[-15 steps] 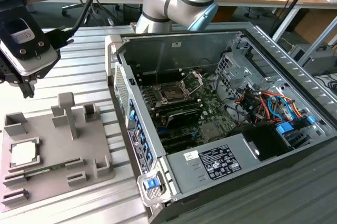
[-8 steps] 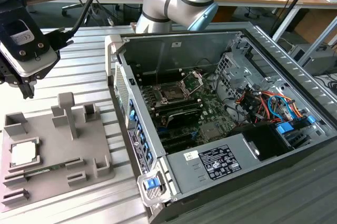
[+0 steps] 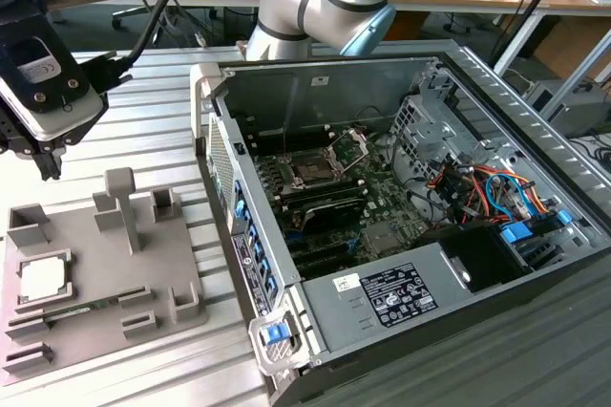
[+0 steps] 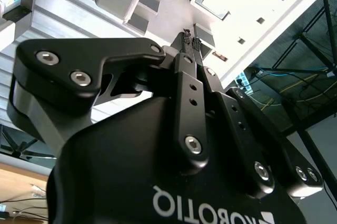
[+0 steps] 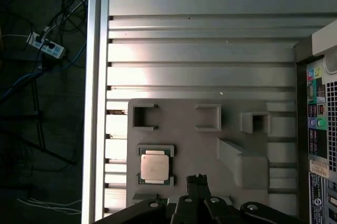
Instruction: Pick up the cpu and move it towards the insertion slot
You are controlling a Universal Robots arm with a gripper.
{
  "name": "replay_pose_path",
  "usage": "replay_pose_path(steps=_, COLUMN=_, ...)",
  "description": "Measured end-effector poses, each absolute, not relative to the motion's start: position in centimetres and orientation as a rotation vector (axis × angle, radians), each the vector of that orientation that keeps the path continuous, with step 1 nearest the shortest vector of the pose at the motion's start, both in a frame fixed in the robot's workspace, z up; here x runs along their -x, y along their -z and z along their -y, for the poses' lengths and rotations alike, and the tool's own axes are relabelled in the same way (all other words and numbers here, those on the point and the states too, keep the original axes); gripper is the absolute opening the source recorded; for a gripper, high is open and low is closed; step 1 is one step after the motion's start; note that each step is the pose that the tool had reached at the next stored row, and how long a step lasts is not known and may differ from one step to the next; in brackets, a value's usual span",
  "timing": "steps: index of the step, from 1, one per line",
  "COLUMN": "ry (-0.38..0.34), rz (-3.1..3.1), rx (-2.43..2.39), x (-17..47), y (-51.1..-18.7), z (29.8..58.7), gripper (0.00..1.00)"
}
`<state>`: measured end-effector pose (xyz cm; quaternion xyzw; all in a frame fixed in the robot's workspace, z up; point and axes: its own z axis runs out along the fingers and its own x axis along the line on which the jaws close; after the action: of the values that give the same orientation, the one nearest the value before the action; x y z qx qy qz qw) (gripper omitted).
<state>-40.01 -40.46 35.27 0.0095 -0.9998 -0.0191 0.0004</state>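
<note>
Gripper (image 4: 190, 39) closest to the lens: black body, fingertips (image 5: 196, 177) pressed together, nothing between them. It hangs over the grey fixture plate (image 5: 184, 145), clear of its surface. In the first wrist view the tips sit over bare plate just beside the cpu (image 5: 154, 166).

Cpu lies flat in a square nest on the plate, silvery top up. It is square, so it has no long axis; its edges run parallel to the plate's edges. The nest corners hug it.

Around it, in the exterior view: a thin green memory stick (image 3: 69, 310) stands on its long edge between the next holders, just beside the cpu. A tall grey post (image 3: 121, 202) and lower blocks stand on the plate between the cpu and the computer case (image 3: 315, 73).

Insertion slot (image 3: 312, 170) sits on the green board inside the open case, its metal frame (image 3: 348, 144) tilted up, well apart from the cpu. The case's near wall rises between the plate and the slot.

Slatted metal table (image 5: 200, 40) is bare beyond the plate. The table edge (image 5: 95, 77) runs near the cpu's side of the plate; cables lie on the floor past it.
</note>
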Motion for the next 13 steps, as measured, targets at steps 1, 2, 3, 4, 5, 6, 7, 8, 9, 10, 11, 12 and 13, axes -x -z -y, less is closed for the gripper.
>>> replay_pose_path(steps=1, ry=0.060, rz=3.140, rx=-0.030, x=40.13, y=-35.07, z=40.47, gripper=0.11)
replay_pose_path(steps=2, ry=0.060, rz=3.140, rx=-0.030, x=40.16, y=-34.74, z=40.47, gripper=0.11)
replay_pose_path(steps=3, ry=0.060, rz=3.140, rx=-0.030, x=40.16, y=-34.73, z=40.47, gripper=0.11)
replay_pose_path(steps=4, ry=0.060, rz=3.140, rx=-0.030, x=40.17, y=-34.72, z=40.47, gripper=0.11)
replay_pose_path(steps=5, ry=0.060, rz=3.140, rx=-0.030, x=40.17, y=-34.69, z=40.47, gripper=0.11)
replay_pose_path(steps=6, ry=0.060, rz=3.140, rx=-0.030, x=40.18, y=-34.66, z=40.47, gripper=0.11)
replay_pose_path(steps=7, ry=0.060, rz=3.140, rx=-0.030, x=40.19, y=-34.64, z=40.47, gripper=0.11)
replay_pose_path(steps=8, ry=0.060, rz=3.140, rx=-0.030, x=40.19, y=-34.62, z=40.47, gripper=0.11)
replay_pose_path(steps=9, ry=0.060, rz=3.140, rx=-0.030, x=40.20, y=-34.59, z=40.46, gripper=0.11)
replay_pose_path(steps=10, ry=0.060, rz=3.140, rx=-0.030, x=40.20, y=-34.58, z=40.47, gripper=0.11)
replay_pose_path(steps=11, ry=0.060, rz=3.140, rx=-0.030, x=40.20, y=-34.57, z=40.47, gripper=0.11)
replay_pose_path(steps=12, ry=0.060, rz=3.140, rx=-0.030, x=40.20, y=-34.55, z=40.47, gripper=0.11)
replay_pose_path(steps=13, ry=0.060, rz=3.140, rx=-0.030, x=40.20, y=-34.53, z=40.47, gripper=0.11)
